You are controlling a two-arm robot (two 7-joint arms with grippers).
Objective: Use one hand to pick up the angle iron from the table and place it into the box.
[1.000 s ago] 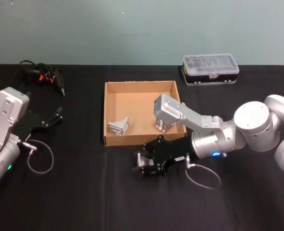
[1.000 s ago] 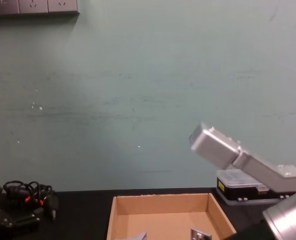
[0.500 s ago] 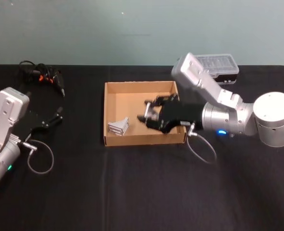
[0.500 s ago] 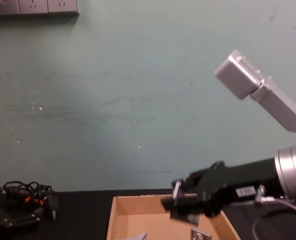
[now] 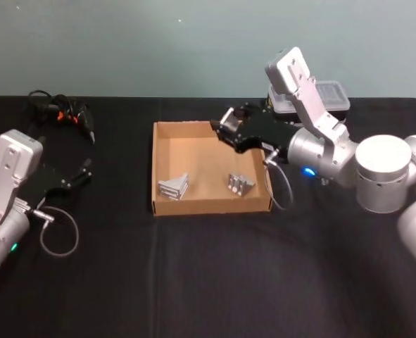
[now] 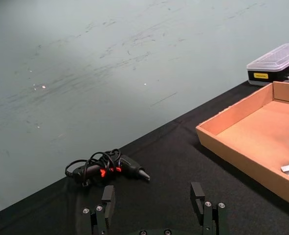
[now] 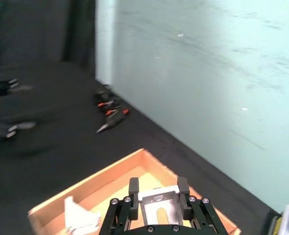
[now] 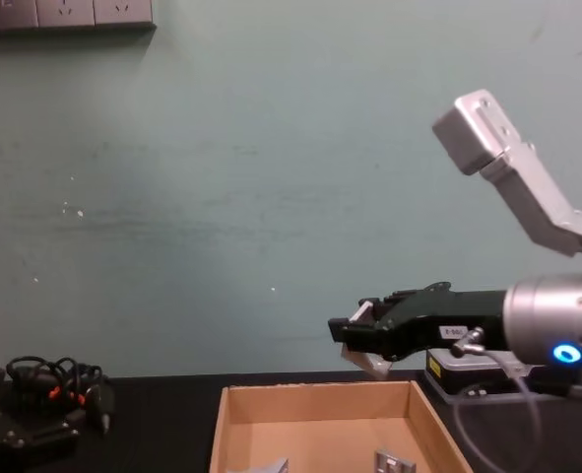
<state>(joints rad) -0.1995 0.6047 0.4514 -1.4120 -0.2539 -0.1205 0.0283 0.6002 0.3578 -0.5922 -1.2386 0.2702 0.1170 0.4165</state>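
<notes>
a: starting from the left, which arm matters?

b: not the left black gripper; it sits open over the flat black table, well apart from the shallow tan cardboard box. the right black gripper is clamped on a silver angle iron, held above the box's back wall.

a: so where does the drop lie?

b: down and toward the robot, i judge. the right wrist view shows the clamped bracket; the head view shows two other silver brackets on the box floor.
</notes>
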